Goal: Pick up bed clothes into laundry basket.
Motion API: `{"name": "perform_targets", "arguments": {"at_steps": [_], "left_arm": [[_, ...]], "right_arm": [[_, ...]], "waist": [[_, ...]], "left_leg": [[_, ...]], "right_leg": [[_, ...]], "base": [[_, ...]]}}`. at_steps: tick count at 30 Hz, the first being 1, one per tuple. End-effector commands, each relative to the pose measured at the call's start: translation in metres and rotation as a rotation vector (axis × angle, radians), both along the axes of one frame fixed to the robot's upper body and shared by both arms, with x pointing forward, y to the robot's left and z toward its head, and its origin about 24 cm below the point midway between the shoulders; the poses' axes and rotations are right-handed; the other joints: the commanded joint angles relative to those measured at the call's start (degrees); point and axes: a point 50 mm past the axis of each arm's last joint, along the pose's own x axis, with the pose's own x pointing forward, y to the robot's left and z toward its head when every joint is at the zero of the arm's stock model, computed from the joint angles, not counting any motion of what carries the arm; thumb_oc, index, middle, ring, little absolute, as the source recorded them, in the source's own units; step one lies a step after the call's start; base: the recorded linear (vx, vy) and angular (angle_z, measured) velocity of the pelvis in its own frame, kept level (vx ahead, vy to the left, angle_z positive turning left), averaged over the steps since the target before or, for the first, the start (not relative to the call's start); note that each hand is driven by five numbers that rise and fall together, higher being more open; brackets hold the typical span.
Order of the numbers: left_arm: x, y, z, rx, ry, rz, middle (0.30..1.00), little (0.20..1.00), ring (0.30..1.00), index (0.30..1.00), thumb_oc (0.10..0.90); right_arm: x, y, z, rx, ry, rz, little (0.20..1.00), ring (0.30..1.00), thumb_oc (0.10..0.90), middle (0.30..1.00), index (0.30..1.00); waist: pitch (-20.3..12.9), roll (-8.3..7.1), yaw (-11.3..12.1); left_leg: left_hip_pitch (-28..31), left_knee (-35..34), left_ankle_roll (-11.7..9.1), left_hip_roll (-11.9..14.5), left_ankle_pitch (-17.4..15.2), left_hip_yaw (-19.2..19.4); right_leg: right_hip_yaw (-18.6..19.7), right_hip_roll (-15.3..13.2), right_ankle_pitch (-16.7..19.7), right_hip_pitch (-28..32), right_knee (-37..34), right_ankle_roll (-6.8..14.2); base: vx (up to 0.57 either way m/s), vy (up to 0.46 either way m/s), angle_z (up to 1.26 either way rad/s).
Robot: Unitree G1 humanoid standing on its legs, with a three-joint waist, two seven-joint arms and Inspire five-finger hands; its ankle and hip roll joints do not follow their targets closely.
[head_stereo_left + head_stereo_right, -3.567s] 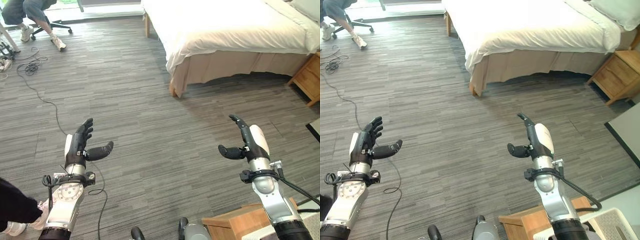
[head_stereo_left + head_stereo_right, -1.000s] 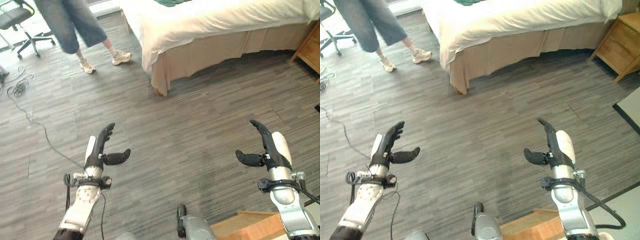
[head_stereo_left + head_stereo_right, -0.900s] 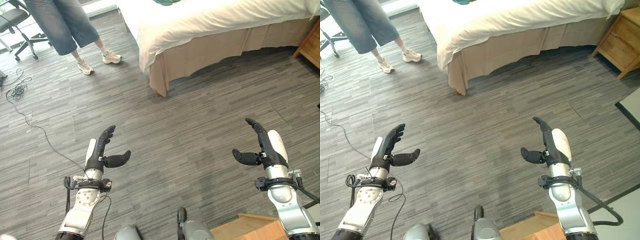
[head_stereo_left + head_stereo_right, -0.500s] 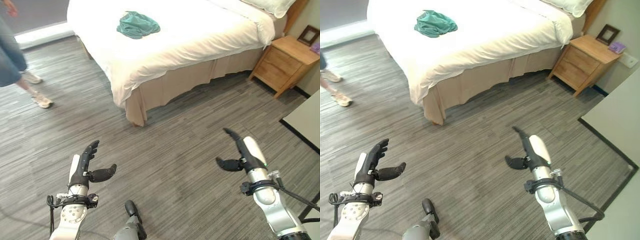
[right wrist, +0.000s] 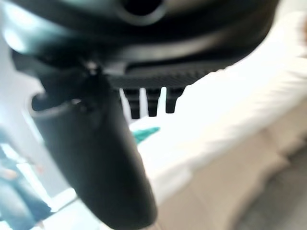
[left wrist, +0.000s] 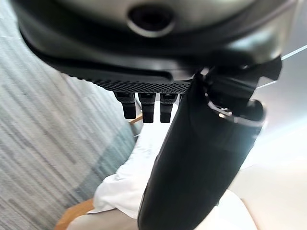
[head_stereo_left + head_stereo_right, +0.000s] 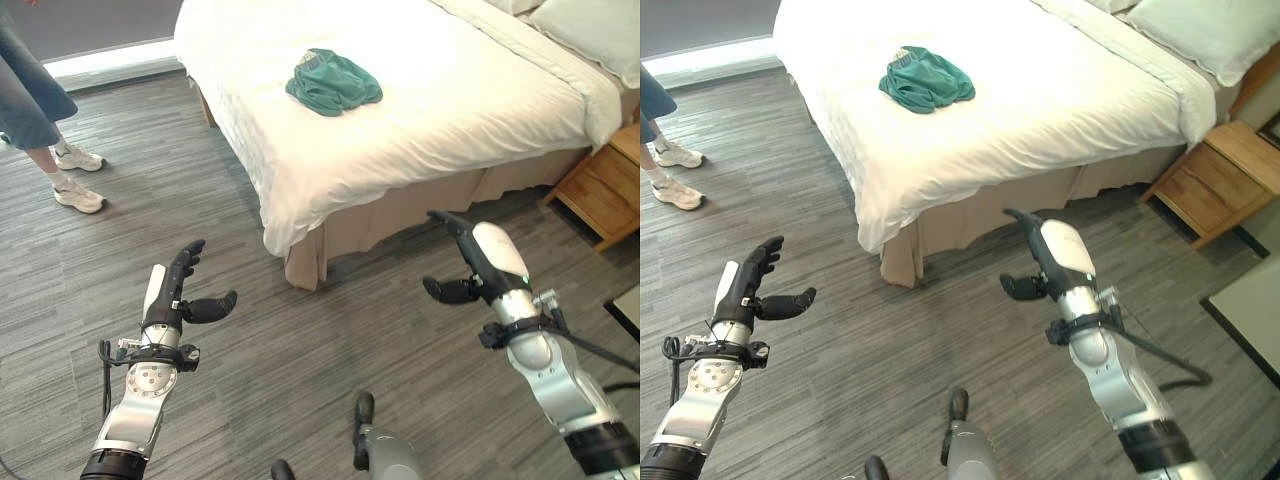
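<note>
A crumpled teal garment [image 7: 333, 81] lies on the white bed [image 7: 470, 110], toward its near left part; it also shows past the right hand's fingers as the teal garment [image 5: 144, 134]. My left hand [image 7: 170, 298] hovers over the floor at lower left, fingers straight and thumb out, holding nothing. My right hand [image 7: 483, 262] is raised in front of the bed's near side, fingers straight, thumb out, also holding nothing. Both hands are well short of the garment.
A person's legs and white shoes [image 7: 78, 195] stand at the far left by the bed's foot. A wooden nightstand [image 7: 605, 190] sits right of the bed. A pillow [image 7: 1195, 28] lies at the bed's head. Grey wood-look floor [image 7: 300, 340] lies between me and the bed.
The camera has swung and the bed now fills more of the view, with the garment closer to centre. The right hand has risen toward the bed's side. Both hands stay open.
</note>
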Motion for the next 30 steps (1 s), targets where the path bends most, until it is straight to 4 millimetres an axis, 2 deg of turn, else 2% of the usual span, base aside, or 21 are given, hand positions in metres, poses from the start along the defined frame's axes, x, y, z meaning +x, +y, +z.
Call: {"name": "perform_targets", "arguments": {"at_steps": [1, 3, 4, 5, 6, 7, 8, 9, 10, 11, 13, 14, 15, 16, 17, 19, 20, 21, 26, 27, 30], "left_arm": [[0.017, -0.014, 0.056, 0.016, -0.292, -0.100, 0.900, 0.900, 0.900, 0.900, 0.800], [0.015, -0.015, 0.054, 0.007, -0.291, -0.102, 0.900, 0.900, 0.900, 0.900, 0.800], [0.010, -0.013, 0.052, -0.037, -0.294, -0.080, 0.900, 0.900, 0.900, 0.900, 0.800], [0.010, -0.013, 0.052, -0.037, -0.294, -0.080, 0.900, 0.900, 0.900, 0.900, 0.800], [0.009, -0.012, 0.051, -0.065, -0.301, -0.059, 0.900, 0.900, 0.900, 0.900, 0.800], [0.007, -0.010, 0.046, -0.098, -0.299, -0.033, 0.900, 0.900, 0.900, 0.900, 0.800], [0.007, -0.010, 0.047, -0.098, -0.301, -0.031, 0.900, 0.900, 0.900, 0.900, 0.800], [0.007, -0.009, 0.045, -0.098, -0.296, -0.022, 0.900, 0.900, 0.900, 0.900, 0.800], [0.008, -0.008, 0.045, -0.105, -0.296, -0.018, 0.900, 0.900, 0.900, 0.900, 0.800], [0.010, -0.007, 0.045, -0.115, -0.299, -0.010, 0.900, 0.900, 0.900, 0.900, 0.800], [0.014, -0.006, 0.050, -0.110, -0.320, -0.009, 0.900, 0.900, 0.900, 0.900, 0.800], [0.016, -0.006, 0.055, -0.100, -0.337, -0.014, 0.900, 0.900, 0.900, 0.900, 0.800], [0.017, -0.006, 0.055, -0.101, -0.338, -0.014, 0.900, 0.900, 0.900, 0.900, 0.800], [0.020, -0.005, 0.063, -0.090, -0.370, -0.014, 0.900, 0.900, 0.900, 0.900, 0.800], [0.021, -0.005, 0.066, -0.089, -0.382, -0.017, 0.900, 0.900, 0.900, 0.900, 0.800], [0.022, -0.005, 0.069, -0.088, -0.398, -0.013, 0.900, 0.900, 0.900, 0.900, 0.800], [0.023, -0.005, 0.071, -0.090, -0.403, -0.014, 0.900, 0.900, 0.900, 0.900, 0.800], [0.022, -0.004, 0.068, -0.098, -0.391, -0.018, 0.900, 0.900, 0.900, 0.900, 0.800], [0.009, 0.004, 0.060, -0.084, -0.355, 0.003, 0.900, 0.900, 0.900, 0.900, 0.800], [0.008, 0.006, 0.058, -0.077, -0.342, 0.010, 0.900, 0.900, 0.900, 0.900, 0.800], [0.014, 0.011, 0.068, -0.056, -0.370, 0.020, 0.900, 0.900, 0.900, 0.900, 0.800]], "right_arm": [[0.008, -0.004, 0.062, -0.098, -0.295, -0.048, 0.900, 0.900, 0.800, 0.900, 0.900], [0.007, -0.007, 0.063, -0.096, -0.297, -0.056, 0.900, 0.900, 0.800, 0.900, 0.900], [0.005, -0.004, 0.073, -0.072, -0.348, -0.047, 0.900, 0.900, 0.800, 0.900, 0.900], [0.005, -0.004, 0.073, -0.072, -0.348, -0.047, 0.900, 0.900, 0.800, 0.900, 0.900], [0.006, -0.002, 0.079, -0.067, -0.367, -0.039, 0.900, 0.900, 0.800, 0.900, 0.900], [0.011, 0.003, 0.089, -0.061, -0.405, -0.030, 0.900, 0.900, 0.800, 0.900, 0.900], [0.012, 0.004, 0.090, -0.060, -0.407, -0.029, 0.900, 0.900, 0.800, 0.900, 0.900], [0.015, 0.006, 0.091, -0.056, -0.409, -0.020, 0.900, 0.900, 0.800, 0.900, 0.900], [0.018, 0.007, 0.092, -0.058, -0.397, -0.019, 0.900, 0.900, 0.800, 0.900, 0.900], [0.025, 0.004, 0.093, -0.084, -0.367, -0.034, 0.900, 0.900, 0.800, 0.900, 0.900], [0.031, 0.002, 0.097, -0.121, -0.352, -0.037, 0.900, 0.900, 0.800, 0.900, 0.900], [0.033, 0.002, 0.099, -0.132, -0.343, -0.034, 0.900, 0.900, 0.800, 0.900, 0.900], [0.034, 0.003, 0.099, -0.133, -0.343, -0.033, 0.900, 0.900, 0.800, 0.900, 0.900], [0.040, -0.001, 0.097, -0.152, -0.312, -0.046, 0.900, 0.900, 0.800, 0.900, 0.900], [0.042, -0.005, 0.098, -0.164, -0.303, -0.064, 0.900, 0.900, 0.800, 0.900, 0.900], [0.044, -0.014, 0.101, -0.185, -0.299, -0.104, 0.900, 0.900, 0.800, 0.900, 0.900], [0.044, -0.020, 0.101, -0.201, -0.284, -0.120, 0.900, 0.900, 0.800, 0.900, 0.900], [0.043, -0.026, 0.103, -0.222, -0.272, -0.138, 0.900, 0.900, 0.800, 0.900, 0.900], [0.043, -0.017, 0.102, -0.243, -0.277, -0.114, 0.900, 0.900, 0.800, 0.900, 0.900], [0.044, -0.012, 0.099, -0.242, -0.273, -0.099, 0.900, 0.900, 0.800, 0.900, 0.900], [0.050, -0.002, 0.105, -0.227, -0.297, -0.090, 0.900, 0.900, 0.800, 0.900, 0.900]], "waist": [[-3.0, 0.42, -0.9], [-3.5, 0.32, -1.2], [-3.8, 0.69, -0.5], [-3.8, 0.97, -0.8], [-3.4, 0.45, 0.4], [-2.4, -0.43, 2.3], [-2.2, -0.19, 2.1], [-1.7, -0.82, 3.0], [-1.4, -1.24, 3.7], [-1.4, -1.40, 4.6], [-2.0, -1.26, 5.1], [-2.5, -1.00, 5.4], [-2.5, -1.14, 5.4], [-2.9, -0.09, 6.6], [-2.9, 0.14, 7.1], [-2.7, -0.08, 7.4], [-3.0, -0.52, 7.2], [-3.3, -0.42, 6.9], [-5.3, -0.43, 7.9], [-5.6, -0.83, 8.2], [-5.0, -2.18, 8.1]], "left_leg": [[3.2, 2.6, -2.0, 5.7, -6.3, 6.5], [3.2, 7.5, -2.7, 6.4, -8.3, 5.7], [-0.4, 23.5, -5.3, 10.3, -4.1, 4.9], [-1.3, 25.2, -5.9, 11.3, -4.6, 4.3], [-3.7, 34.5, -7.7, 13.6, 0.6, 3.4], [-9.1, 47.7, -9.4, 16.3, 4.5, 0.9], [-9.6, 48.5, -9.5, 16.8, 4.2, 0.5], [-12.0, 51.6, -9.4, 17.8, 4.7, 0.4], [-13.3, 51.2, -8.7, 18.3, 3.9, 0.7], [-14.3, 42.4, -7.3, 17.8, 2.1, 0.4], [-14.3, 28.3, -6.0, 14.6, 0.3, 0.7], [-14.2, 19.7, -5.6, 12.5, 0.7, 0.4], [-13.6, 18.3, -5.5, 11.9, 1.3, 0.7], [-15.2, 6.2, -5.4, 10.3, 7.3, 0.3], [-15.7, 2.7, -5.5, 10.1, 8.9, 0.0], [-18.3, 0.9, -6.2, 11.0, 10.4, 1.1], [-20.1, 0.6, -6.9, 11.7, 9.6, 2.2], [-21.0, 0.4, -6.8, 13.0, 10.8, 5.8], [-18.2, 0.2, -6.1, 12.4, 12.5, 7.8], [-17.4, 0.2, -5.5, 11.9, 12.2, 8.0], [-13.9, 0.1, -3.0, 9.9, 8.9, 8.5]], "right_leg": [[-0.2, -0.2, -3.9, 5.9, 3.0, 2.8], [0.5, -0.1, -4.1, 7.4, 3.1, 2.1], [-0.4, 0.7, -4.6, 11.4, 2.3, -0.6], [-0.8, 1.3, -4.7, 11.6, 2.0, -1.1], [-1.0, 1.8, -5.8, 14.6, 1.5, -2.9], [-0.9, 4.0, -7.9, 18.9, 0.6, -5.9], [-1.0, 4.4, -8.1, 19.0, 0.6, -6.0], [-0.8, 4.6, -8.8, 20.5, 0.6, -6.6], [-0.4, 4.4, -9.3, 21.4, 0.6, -6.4], [0.9, 4.1, -9.8, 22.1, 0.6, -5.3], [1.9, 3.2, -10.5, 22.3, 0.6, -3.5], [2.2, 2.8, -11.0, 22.5, 0.6, -2.7], [2.2, 2.5, -10.9, 22.4, 0.6, -2.5], [2.2, 3.0, -11.5, 23.3, 0.6, -1.7], [2.5, 3.0, -12.1, 24.1, 0.6, -1.5], [2.2, 2.8, -13.3, 25.4, 0.6, -1.4], [2.3, 2.3, -14.8, 27.1, 0.6, -1.3], [1.8, 2.3, -14.9, 28.5, 0.6, -0.8], [3.3, 1.2, -14.8, 31.2, 0.6, 0.4], [3.3, 0.6, -14.2, 31.2, 2.6, 0.8], [4.5, -2.0, -10.1, 25.6, 17.5, 3.1]], "base": [[0.52, -0.166, 0.00], [0.45, -0.197, 0.13], [0.33, -0.233, 0.40], [0.47, -0.341, 0.33], [0.35, -0.361, -0.08], [0.35, -0.338, -0.13], [0.32, -0.292, -0.29], [0.20, -0.090, -0.38], [0.41, -0.049, -0.42], [0.41, 0.052, -0.31], [0.36, 0.153, -0.28], [0.20, 0.143, -0.23], [0.33, 0.185, -0.31], [0.31, 0.148, -0.33], [0.31, 0.142, -0.37], [0.27, 0.054, -0.31], [0.58, 0.150, -0.30], [0.59, 0.186, -0.09], [0.40, 0.187, -0.19], [0.30, 0.204, -0.10], [0.32, 0.240, 0.19]]}}
